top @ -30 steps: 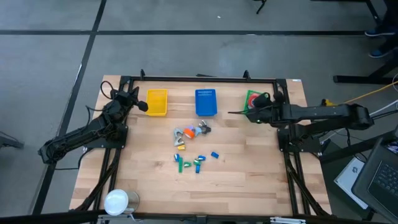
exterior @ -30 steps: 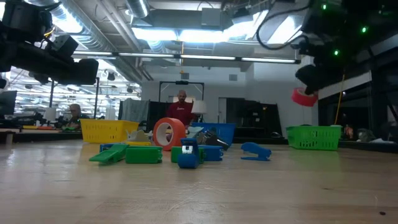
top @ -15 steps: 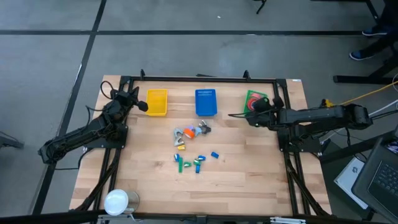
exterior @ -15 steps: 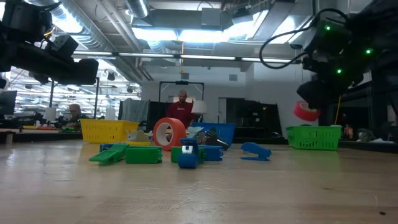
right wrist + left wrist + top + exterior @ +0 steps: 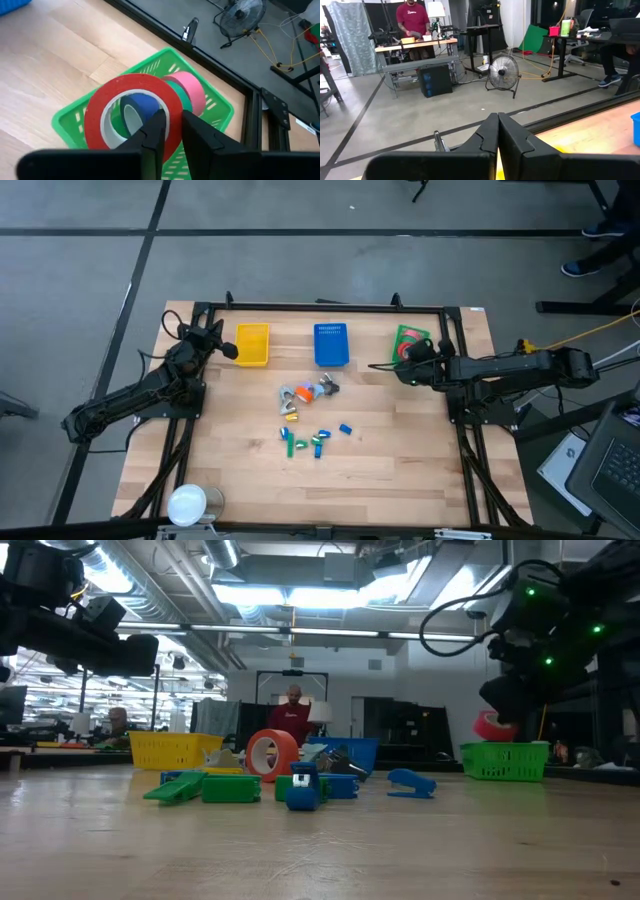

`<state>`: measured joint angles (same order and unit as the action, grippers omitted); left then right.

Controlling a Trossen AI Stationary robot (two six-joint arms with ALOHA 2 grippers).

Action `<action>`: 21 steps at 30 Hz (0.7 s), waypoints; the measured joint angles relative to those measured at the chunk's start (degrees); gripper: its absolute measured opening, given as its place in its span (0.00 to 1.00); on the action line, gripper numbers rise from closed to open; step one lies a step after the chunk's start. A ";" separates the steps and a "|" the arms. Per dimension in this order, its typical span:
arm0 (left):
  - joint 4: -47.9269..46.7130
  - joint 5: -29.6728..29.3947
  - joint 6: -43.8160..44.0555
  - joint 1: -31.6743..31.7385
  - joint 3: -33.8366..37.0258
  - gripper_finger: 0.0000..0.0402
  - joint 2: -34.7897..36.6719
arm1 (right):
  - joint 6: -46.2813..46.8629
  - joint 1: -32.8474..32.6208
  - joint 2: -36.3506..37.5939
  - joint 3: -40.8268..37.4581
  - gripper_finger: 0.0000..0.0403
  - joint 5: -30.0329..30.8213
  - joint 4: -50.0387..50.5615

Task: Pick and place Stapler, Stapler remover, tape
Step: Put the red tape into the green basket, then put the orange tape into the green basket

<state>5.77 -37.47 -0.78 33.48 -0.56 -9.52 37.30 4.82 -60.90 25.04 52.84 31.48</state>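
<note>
We have the right end effector (image 5: pixel 170 131) pinching the wall of the red tape roll (image 5: pixel 131 111) directly over the green basket (image 5: pixel 215 107). We should part the fingers fully and let it drop, then lift clear. The roll is a smooth rigid ring; the basket is slotted plastic, already holding pink and green rolls. The left end effector (image 5: pixel 498 137), shut and empty, waits beside the yellow basket (image 5: pixel 252 344).

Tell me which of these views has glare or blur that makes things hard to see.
Low view: bright ceiling lights glare behind, leaving the dark right gripper nearly a silhouette above the green plastic basket. Right wrist view: the round red tape roll is sharp, its near fingers soft. High view: evenly lit, small things tiny.
</note>
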 joint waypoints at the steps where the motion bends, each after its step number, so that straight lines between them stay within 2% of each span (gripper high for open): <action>1: 0.01 0.00 0.00 0.01 0.00 0.00 0.00 | 0.00 0.00 0.00 0.00 0.18 0.00 0.00; 9: -0.01 0.00 -0.02 0.01 0.00 0.00 0.00 | 0.00 2.52 0.00 0.06 0.38 -0.23 0.05; 13: -0.01 0.00 0.00 0.01 0.00 0.00 0.00 | -0.16 3.82 0.00 1.86 0.47 -4.17 0.08; 17: 0.00 0.00 0.00 0.01 -0.02 0.00 0.01 | -2.91 4.04 0.00 4.73 0.51 -5.65 0.11; 21: -0.01 0.00 0.00 -0.01 -0.02 0.00 0.00 | -6.22 4.07 0.02 7.77 0.51 -7.73 0.95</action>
<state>5.76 -37.47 -0.78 33.48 -0.58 -9.52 31.08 8.88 -60.88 32.81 45.11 32.43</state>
